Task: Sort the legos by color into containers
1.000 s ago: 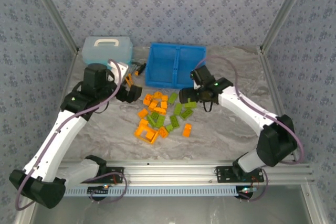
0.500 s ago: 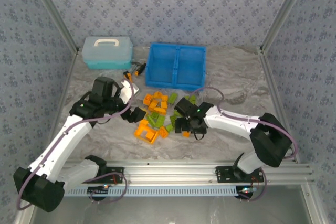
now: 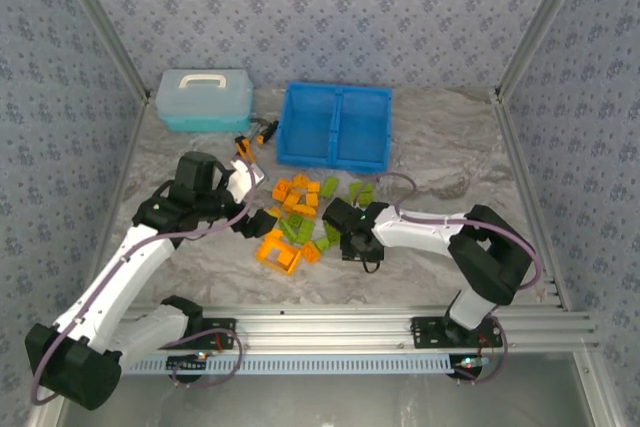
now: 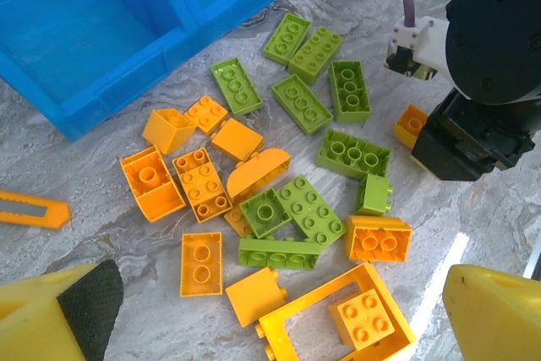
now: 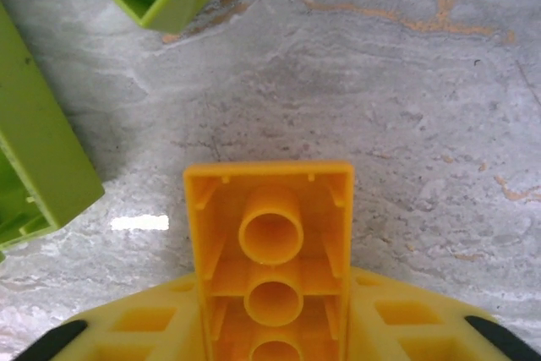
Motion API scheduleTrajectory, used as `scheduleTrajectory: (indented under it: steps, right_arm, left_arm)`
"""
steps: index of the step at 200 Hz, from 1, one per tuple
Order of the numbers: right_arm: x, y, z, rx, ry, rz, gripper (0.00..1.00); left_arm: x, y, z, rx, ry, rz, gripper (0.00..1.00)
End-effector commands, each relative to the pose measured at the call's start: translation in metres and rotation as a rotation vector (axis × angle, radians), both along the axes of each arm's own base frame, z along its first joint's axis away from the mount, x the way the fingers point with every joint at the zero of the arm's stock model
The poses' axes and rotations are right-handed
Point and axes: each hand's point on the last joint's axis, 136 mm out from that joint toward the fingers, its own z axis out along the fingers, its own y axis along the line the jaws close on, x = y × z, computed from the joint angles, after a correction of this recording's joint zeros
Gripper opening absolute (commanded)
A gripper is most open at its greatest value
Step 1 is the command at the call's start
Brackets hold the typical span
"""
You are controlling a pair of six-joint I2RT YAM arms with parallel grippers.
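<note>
At the near right edge of the lego pile (image 3: 305,217), the right jaws are closed on one orange brick (image 5: 269,243), which sits between them, hollow underside toward the wrist camera. Lift it straight up, so the green bricks (image 5: 38,158) just beside it are not dragged, then carry it to the far blue bin (image 3: 335,125). The left jaws stand wide open over the pile, holding nothing.

A pale blue lidded case (image 3: 204,99) with a white handle (image 3: 207,78) sits at the far left of the grey marbled tabletop (image 3: 440,162). A slim orange-and-black hand tool (image 3: 252,139) lies just off its right near corner. Blue patterned wallpaper (image 3: 320,7) covers the walls, and a metal rail (image 3: 330,332) runs along the near edge.
</note>
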Motion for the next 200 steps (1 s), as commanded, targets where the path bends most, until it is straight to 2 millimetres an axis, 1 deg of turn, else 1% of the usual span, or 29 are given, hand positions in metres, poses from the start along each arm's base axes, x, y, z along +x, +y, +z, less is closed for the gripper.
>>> scheduleTrajectory:
  steps: [1, 11, 22, 33, 43, 58, 64, 70, 75, 78, 81, 91, 98, 100, 106, 107, 108, 112, 115, 117, 122, 139, 155, 160, 164, 168, 178, 188, 200]
  right_arm:
    - [0.003, -0.012, 0.01, -0.025, -0.051, -0.04, 0.32]
    - [0.009, -0.015, 0.021, -0.012, -0.083, -0.045, 0.29]
    - [0.017, -0.017, 0.037, 0.011, -0.124, -0.047, 0.28]
    - [0.03, -0.02, 0.06, 0.047, -0.179, -0.047, 0.28]
    - [0.048, -0.022, 0.085, 0.077, -0.242, -0.037, 0.28]
    - [0.088, -0.028, 0.125, 0.121, -0.358, -0.031, 0.28]
    - [0.104, -0.032, 0.135, 0.123, -0.39, -0.034, 0.28]
    - [0.123, -0.034, 0.151, 0.137, -0.428, -0.036, 0.28]
    - [0.136, -0.037, 0.157, 0.139, -0.44, -0.047, 0.28]
    - [0.147, -0.036, 0.169, 0.138, -0.471, -0.027, 0.28]
    - [0.159, -0.036, 0.176, 0.14, -0.497, -0.026, 0.28]
    - [0.187, -0.034, 0.188, 0.139, -0.535, -0.015, 0.28]
    - [0.205, -0.032, 0.19, 0.139, -0.542, -0.009, 0.28]
    - [0.21, -0.032, 0.194, 0.142, -0.55, -0.01, 0.28]
    - [0.225, -0.029, 0.191, 0.144, -0.54, -0.008, 0.28]
    - [0.228, -0.029, 0.195, 0.151, -0.547, -0.008, 0.28]
    - [0.23, -0.029, 0.193, 0.15, -0.543, -0.008, 0.28]
    - [0.241, -0.026, 0.196, 0.159, -0.549, -0.007, 0.28]
    - [0.248, -0.024, 0.196, 0.163, -0.548, -0.006, 0.28]
    - [0.252, -0.024, 0.191, 0.157, -0.539, -0.005, 0.28]
    - [0.264, -0.022, 0.193, 0.157, -0.547, -0.011, 0.28]
    - [0.299, -0.021, 0.175, 0.152, -0.517, -0.035, 0.27]
    - [0.324, -0.02, 0.156, 0.168, -0.493, -0.062, 0.27]
    - [0.327, -0.02, 0.147, 0.166, -0.467, -0.064, 0.27]
    - [0.33, -0.02, 0.143, 0.166, -0.458, -0.066, 0.27]
    - [0.332, -0.02, 0.134, 0.163, -0.44, -0.068, 0.27]
    - [0.339, -0.015, 0.122, 0.168, -0.419, -0.057, 0.28]
    - [0.343, -0.014, 0.108, 0.162, -0.389, -0.059, 0.3]
    - [0.345, -0.011, 0.095, 0.174, -0.359, -0.061, 0.32]
  left_arm:
    - [0.0, -0.001, 0.006, -0.006, -0.045, -0.016, 0.99]
    - [0.0, -0.001, 0.007, -0.008, -0.047, -0.016, 0.99]
    - [0.0, -0.002, 0.007, -0.01, -0.048, -0.014, 0.99]
    - [0.0, -0.002, 0.008, -0.014, -0.054, -0.013, 0.99]
    - [0.001, -0.002, 0.009, -0.018, -0.059, -0.011, 0.99]
    - [0.001, -0.002, 0.012, -0.028, -0.078, -0.012, 0.99]
    - [0.002, -0.002, 0.012, -0.031, -0.083, -0.011, 0.99]
    - [0.002, -0.003, 0.013, -0.035, -0.09, -0.01, 0.99]
    - [0.003, -0.003, 0.014, -0.039, -0.096, -0.01, 0.99]
    - [0.003, -0.003, 0.015, -0.041, -0.098, -0.009, 0.99]
    - [0.003, -0.003, 0.015, -0.043, -0.098, -0.007, 0.99]
    - [0.002, -0.004, 0.018, -0.057, -0.103, -0.004, 0.99]
    - [0.001, -0.004, 0.019, -0.07, -0.106, -0.004, 0.99]
    - [0.001, -0.004, 0.02, -0.074, -0.108, -0.004, 0.99]
    - [0.0, -0.005, 0.021, -0.082, -0.111, -0.003, 0.99]
    - [0.0, -0.005, 0.021, -0.083, -0.112, -0.003, 0.99]
    - [0.0, -0.004, 0.021, -0.084, -0.113, -0.003, 0.99]
    - [-0.001, -0.005, 0.021, -0.087, -0.115, -0.005, 0.99]
    - [-0.002, -0.005, 0.021, -0.088, -0.118, -0.004, 0.99]
    - [-0.002, -0.004, 0.021, -0.088, -0.12, -0.004, 0.99]
    - [-0.002, -0.004, 0.021, -0.088, -0.129, -0.001, 0.99]
    - [0.0, 0.0, 0.021, -0.079, -0.151, 0.028, 0.99]
    - [0.006, 0.005, 0.021, -0.066, -0.158, 0.068, 0.99]
    - [0.006, 0.006, 0.021, -0.065, -0.159, 0.075, 0.99]
    - [0.007, 0.006, 0.021, -0.063, -0.159, 0.078, 0.99]
    - [0.008, 0.006, 0.02, -0.061, -0.158, 0.082, 0.99]
    - [0.008, 0.006, 0.02, -0.062, -0.157, 0.084, 0.99]
    - [0.009, 0.006, 0.02, -0.062, -0.156, 0.087, 0.99]
    - [0.009, 0.006, 0.019, -0.056, -0.15, 0.085, 0.99]
